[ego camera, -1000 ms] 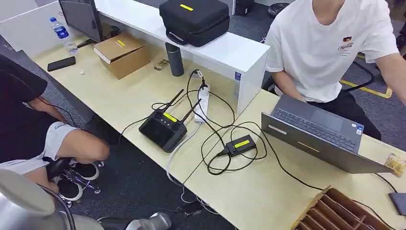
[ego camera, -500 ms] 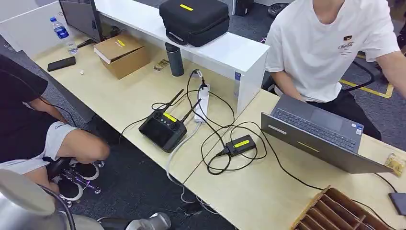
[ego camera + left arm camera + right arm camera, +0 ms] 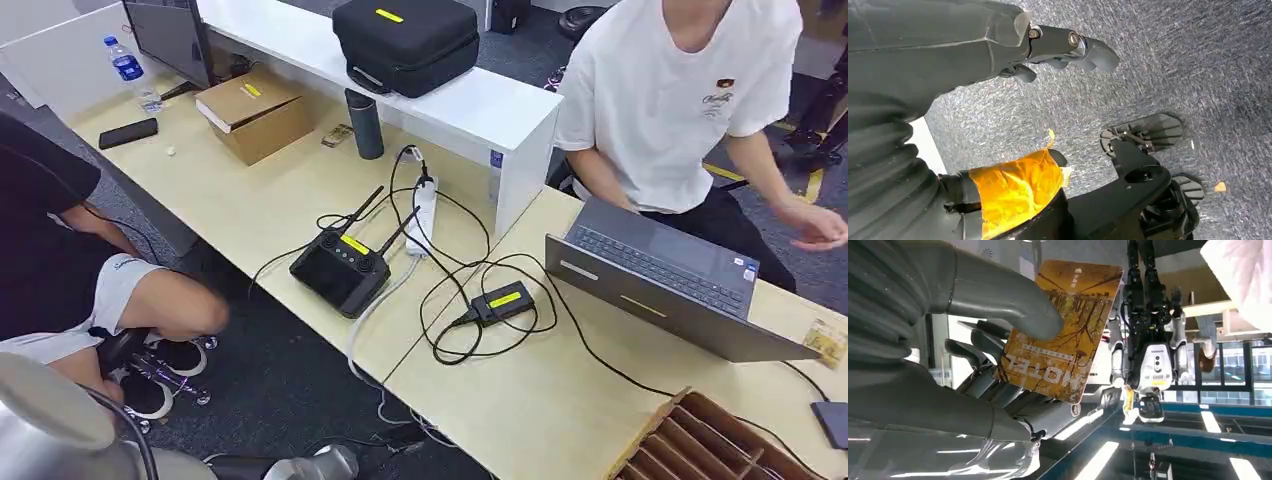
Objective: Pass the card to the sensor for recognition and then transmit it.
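An orange-brown card (image 3: 1068, 330) printed "HOTEL" is pinched between the thumb (image 3: 1013, 305) and darker fingers of my right hand (image 3: 983, 385), seen in the right wrist view. In the head view a golden card corner (image 3: 826, 343) shows at the table's right edge, past the laptop. A power adapter, a small black box with a yellow label and a cable, lies mid-table, well left of that corner. My left hand (image 3: 1048, 45) hangs over the grey carpet and holds nothing.
An open laptop (image 3: 660, 285) stands between power adapter and card. A person in a white shirt (image 3: 690, 90) sits behind it, one hand (image 3: 818, 225) out over the right side. A black controller (image 3: 340, 268), cables, a wooden slotted rack (image 3: 710, 445) and another seated person (image 3: 60, 260) are near.
The person in white has leaned and brought a hand down into view at the right. My arms, the card corner and the power adapter stay where they were.
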Robot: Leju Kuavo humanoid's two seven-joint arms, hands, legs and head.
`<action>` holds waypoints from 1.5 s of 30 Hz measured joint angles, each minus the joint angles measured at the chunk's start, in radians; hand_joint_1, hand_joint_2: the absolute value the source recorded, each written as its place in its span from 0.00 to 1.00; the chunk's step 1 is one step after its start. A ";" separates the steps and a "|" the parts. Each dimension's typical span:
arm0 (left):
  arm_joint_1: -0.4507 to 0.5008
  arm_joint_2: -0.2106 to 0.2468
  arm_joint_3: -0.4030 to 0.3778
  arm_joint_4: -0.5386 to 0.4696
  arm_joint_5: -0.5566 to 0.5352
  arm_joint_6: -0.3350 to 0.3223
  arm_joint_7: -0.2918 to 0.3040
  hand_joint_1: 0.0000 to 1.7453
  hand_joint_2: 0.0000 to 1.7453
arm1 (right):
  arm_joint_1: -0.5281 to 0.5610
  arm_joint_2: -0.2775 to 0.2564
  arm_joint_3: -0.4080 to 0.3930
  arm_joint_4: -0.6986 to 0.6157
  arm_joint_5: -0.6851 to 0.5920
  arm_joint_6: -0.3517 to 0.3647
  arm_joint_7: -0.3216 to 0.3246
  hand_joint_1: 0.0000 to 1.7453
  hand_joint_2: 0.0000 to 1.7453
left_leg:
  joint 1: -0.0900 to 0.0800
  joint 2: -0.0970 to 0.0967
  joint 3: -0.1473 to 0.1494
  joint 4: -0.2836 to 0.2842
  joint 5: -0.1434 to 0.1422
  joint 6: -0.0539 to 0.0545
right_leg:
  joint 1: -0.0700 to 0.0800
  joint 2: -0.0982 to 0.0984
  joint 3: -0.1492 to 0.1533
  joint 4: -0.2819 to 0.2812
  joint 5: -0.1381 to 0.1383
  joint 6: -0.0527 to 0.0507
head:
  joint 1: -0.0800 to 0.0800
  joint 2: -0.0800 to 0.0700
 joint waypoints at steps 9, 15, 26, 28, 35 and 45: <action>0.004 0.000 0.018 0.000 0.010 0.084 -0.088 0.00 1.00 | 0.176 -0.089 -0.037 -0.111 -0.111 -0.108 -0.051 1.00 1.00 | 0.000 -0.006 -0.001 0.000 0.000 0.000 | 0.000 -0.006 0.001 -0.001 -0.001 0.001 | 0.000 0.000; -0.004 0.015 0.027 0.000 0.011 0.226 -0.203 0.00 1.00 | 0.351 -0.174 -0.118 -0.236 -0.200 -0.140 -0.061 1.00 1.00 | 0.000 -0.007 -0.001 0.001 0.000 0.000 | 0.000 -0.006 0.002 -0.003 -0.001 0.001 | 0.000 0.000; 0.015 0.028 0.093 0.000 0.083 0.143 -0.172 0.00 1.00 | 0.668 -0.265 -0.314 -0.547 -0.247 -0.156 -0.106 1.00 1.00 | 0.000 -0.005 -0.002 0.000 -0.002 0.001 | 0.000 -0.005 0.000 -0.003 -0.001 0.001 | 0.000 0.000; 0.020 0.027 0.102 0.000 0.090 0.138 -0.172 0.00 1.00 | 0.706 -0.273 -0.331 -0.587 -0.247 -0.156 -0.111 1.00 1.00 | 0.000 -0.005 -0.002 0.000 -0.002 0.001 | 0.000 -0.005 0.000 -0.003 -0.001 0.001 | 0.000 0.000; 0.024 0.027 0.122 0.000 0.097 0.127 -0.146 0.00 1.00 | 0.779 -0.281 -0.356 -0.671 -0.229 -0.158 -0.121 1.00 1.00 | 0.000 -0.005 -0.001 0.000 -0.001 0.001 | 0.000 -0.004 0.000 -0.003 -0.001 0.001 | 0.000 0.000; 0.039 0.024 0.150 0.000 0.112 0.110 -0.146 0.00 1.00 | 0.953 -0.286 -0.382 -0.771 -0.154 -0.199 -0.119 1.00 1.00 | 0.000 -0.005 -0.002 -0.001 -0.002 0.001 | 0.000 -0.005 0.000 -0.003 -0.002 0.001 | 0.000 0.000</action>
